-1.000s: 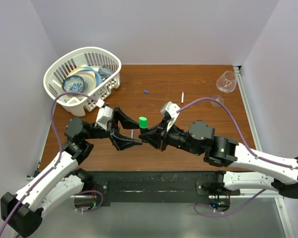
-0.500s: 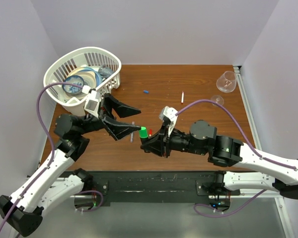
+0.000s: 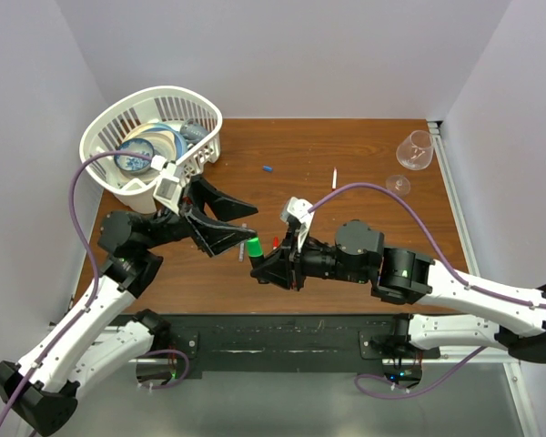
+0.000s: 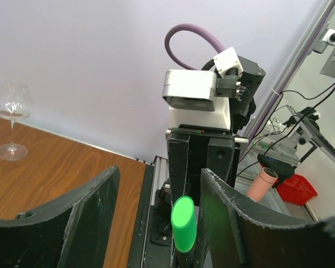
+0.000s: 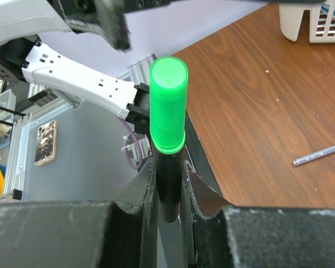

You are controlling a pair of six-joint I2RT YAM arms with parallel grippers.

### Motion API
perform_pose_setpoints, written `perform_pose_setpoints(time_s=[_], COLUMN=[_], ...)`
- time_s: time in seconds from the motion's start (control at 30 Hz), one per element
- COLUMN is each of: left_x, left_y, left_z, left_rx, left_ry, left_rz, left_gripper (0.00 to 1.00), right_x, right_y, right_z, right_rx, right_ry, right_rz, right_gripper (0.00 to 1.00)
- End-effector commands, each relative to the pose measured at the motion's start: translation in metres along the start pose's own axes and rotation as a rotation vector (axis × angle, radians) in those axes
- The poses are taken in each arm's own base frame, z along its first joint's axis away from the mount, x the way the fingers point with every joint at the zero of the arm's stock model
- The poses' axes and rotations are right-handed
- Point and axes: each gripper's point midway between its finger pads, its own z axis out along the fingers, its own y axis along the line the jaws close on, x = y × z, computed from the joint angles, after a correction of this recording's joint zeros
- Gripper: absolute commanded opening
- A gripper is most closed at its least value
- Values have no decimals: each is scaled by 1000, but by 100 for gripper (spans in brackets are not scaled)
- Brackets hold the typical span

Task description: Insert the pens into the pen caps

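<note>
The black marker [image 5: 168, 195] with its green tip stands clamped between the right gripper's [image 3: 259, 264] fingers, above the near middle of the table [image 3: 364, 191]. The left gripper [image 4: 159, 218] hangs spread wide, with the tip showing between its fingers. Whether they touch is unclear. A purple pen [image 5: 322, 153] lies on the wood. A blue cap [image 3: 267, 168] and a white stick [image 3: 335, 178] lie farther back.

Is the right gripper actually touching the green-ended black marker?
Touching. The right wrist view shows both fingers of the right gripper pressed flat against the barrel of the black marker, just below its green end, with no gap on either side.
</note>
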Motion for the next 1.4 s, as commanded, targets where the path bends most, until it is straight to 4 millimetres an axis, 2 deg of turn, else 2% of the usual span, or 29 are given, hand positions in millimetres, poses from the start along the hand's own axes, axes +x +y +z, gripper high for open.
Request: perform_pose_setpoints(time_s=[0.0, 0.23, 0.37, 0.57, 0.77, 0.83, 0.97, 1.37], left_x=[2, 6, 13, 22, 24, 26, 24, 12], left_y=[4, 6, 2, 4, 5, 6, 5, -3], left_z=[-3, -7, -8, -13, -12, -12, -12, -8], left_rx=[-35, -57, -30, -37, -30, -33, -32, -8], left_ry=[4, 10, 37, 52, 64, 66, 57, 33], left_rz=[-10, -5, -8, -23, -31, -36, -38, -47], left_gripper=[63, 60, 53, 52, 45, 45, 53, 62], right_x=[-32, -36, -36, -37, -38, -38, -38, -35], right_y=[15, 16, 16, 16, 15, 15, 14, 11], right_z=[-1, 5, 8, 9, 9, 9, 9, 6], right_rx=[-46, -47, -46, -45, -39, -37, -32, -17], right_ry=[-93, -88, -86, -87, -94, -93, -89, -80], right_rz=[-1, -8, -10, -10, -10, -13, -18, -17], right_gripper=[0, 0, 0, 0, 0, 0, 0, 0])
